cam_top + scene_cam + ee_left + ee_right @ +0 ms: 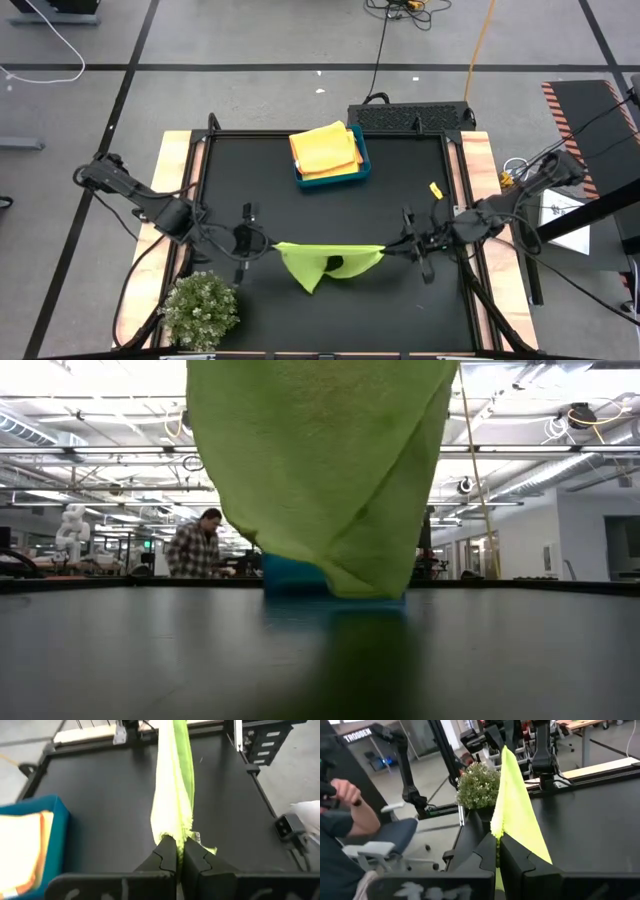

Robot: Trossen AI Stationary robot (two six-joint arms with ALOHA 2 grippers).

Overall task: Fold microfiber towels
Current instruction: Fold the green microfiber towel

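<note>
You have one lime green towel (327, 261) in the air, stretched between the two arms over the near half of the black table (400, 190). The left gripper (262, 243) is pinched closed on one top corner; in its wrist view the fingers (167, 857) meet on the cloth's edge. The right gripper (392, 247) is clamped on the opposite top corner, and its wrist view shows the same tight pinch. The top edge runs nearly taut between them. Below it the cloth sags into an uneven point towards the near edge, with a dark opening showing among the loose folds.

From table height the towel hangs as a broad green curtain that narrows downward. Whether its lowest tip touches the table or clears it cannot be told.

Progress, as a judgement: part done. Folded yellow and orange towels (325, 150) already lie stacked in the blue bin (362, 168) at the far middle of the table. The green one is not folded yet; you are at the spread-and-lay-down stage. Left for it: lay it flat, fold it, place it with the others. No other loose towels show on the table.

Look of the cloth: thin, soft, matte, limp enough to drape at once, bright lime on both faces.

A small bushy plant (201, 309) sits at the near left corner, just beside the left arm. A person sits in the room behind, off the table.
</note>
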